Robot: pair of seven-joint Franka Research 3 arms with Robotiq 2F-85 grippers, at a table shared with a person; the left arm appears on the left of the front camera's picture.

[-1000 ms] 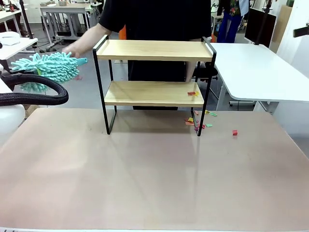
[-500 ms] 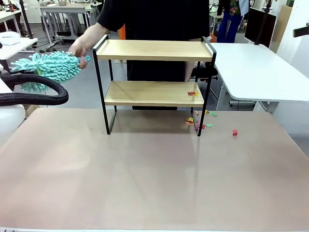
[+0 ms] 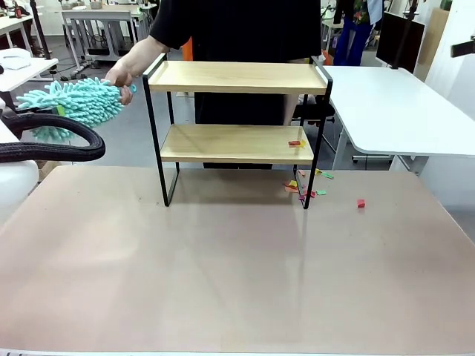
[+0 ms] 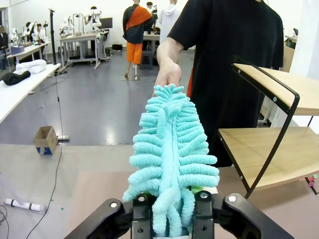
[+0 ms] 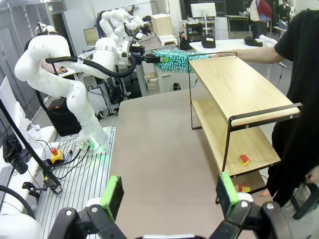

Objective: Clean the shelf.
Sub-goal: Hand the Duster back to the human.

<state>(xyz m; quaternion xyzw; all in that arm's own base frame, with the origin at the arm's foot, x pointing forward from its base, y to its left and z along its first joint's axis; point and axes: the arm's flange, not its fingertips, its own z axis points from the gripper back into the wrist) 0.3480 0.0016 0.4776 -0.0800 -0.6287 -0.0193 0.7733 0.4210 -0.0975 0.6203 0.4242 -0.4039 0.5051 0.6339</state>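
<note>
Shelf (image 3: pixel 237 77) at back centre of brown worktop (image 3: pixel 223 282), upright on its black legs. Two boards, both bare but for one red-and-yellow scrap (image 3: pixel 295 142) at right end of lower board.

Around it:
- Loose cluster of coloured scraps (image 3: pixel 304 190) on worktop at the right-hand legs; too small and overlapped to count.
- One red scrap (image 3: pixel 361 202) lying apart, further right.
- One person in black standing directly behind shelf.
- One white table (image 3: pixel 393 104) beyond, to the right.
- One black hose (image 3: pixel 52 144) looping in at left edge.

One teal duster (image 3: pixel 74 104) in the air, left of top board, level with it and clear of the frame. Person's hand (image 3: pixel 119 74) on the handle end, close by the shelf's left rail. Nothing between duster and shelf.

Left pincer (image 4: pixel 172 199) clamped on fluffy end of duster, fingers close either side of the pile.

Right pincer (image 5: pixel 169 191) spread wide, nothing between green pads (image 5: pixel 113 195); high over near worktop, well apart from shelf.
</note>
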